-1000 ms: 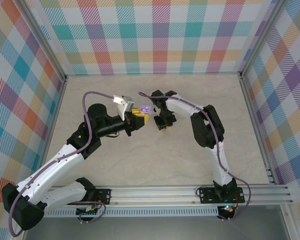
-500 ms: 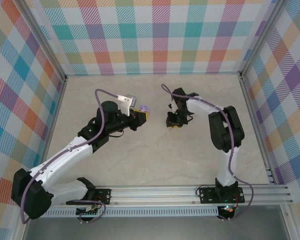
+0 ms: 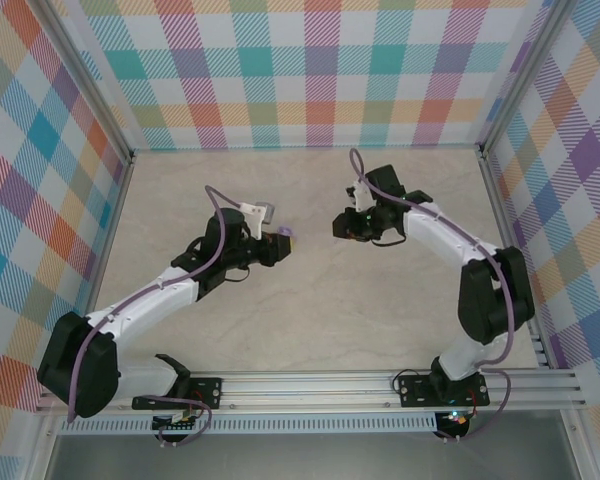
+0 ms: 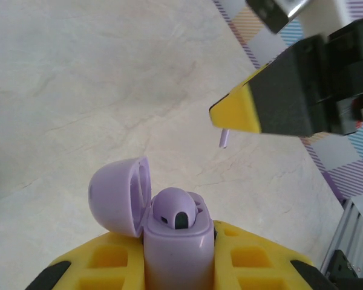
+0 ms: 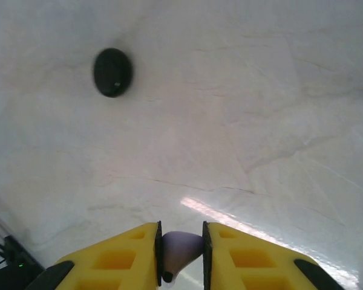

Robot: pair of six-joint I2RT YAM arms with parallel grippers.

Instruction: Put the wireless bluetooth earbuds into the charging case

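At the near edge an aluminium rail (image 3: 380, 385) is seen, with both arm bases bolted to it. Beyond it a pale, marble-patterned table (image 3: 310, 330) is spread, faintly veined and marked by a bright streak of glare in the right wrist view.

Towards the middle of the table the charging case (image 4: 174, 241), pale lavender, is held off the surface by the left gripper (image 3: 283, 240), whose yellow fingers are clenched on its body. Its lid (image 4: 118, 193) is swung open to the left of the case, and a seated earbud (image 4: 176, 208) is lodged in the case's mouth.

Just to the right of the case, and apart from it, the right gripper (image 3: 342, 228) is held with its jaws clamped on a second earbud (image 5: 181, 246), also lavender. Its stem is seen hanging below the yellow fingertip, beyond the case and not touching it.

A black oval object (image 5: 113, 72) is lying on the bare table; how far it lies from the case cannot be told.

Farther off than the case, the table is closed in by walls (image 3: 310, 80) printed in pastel plaid, with metal posts (image 3: 85, 85) set at the corners.
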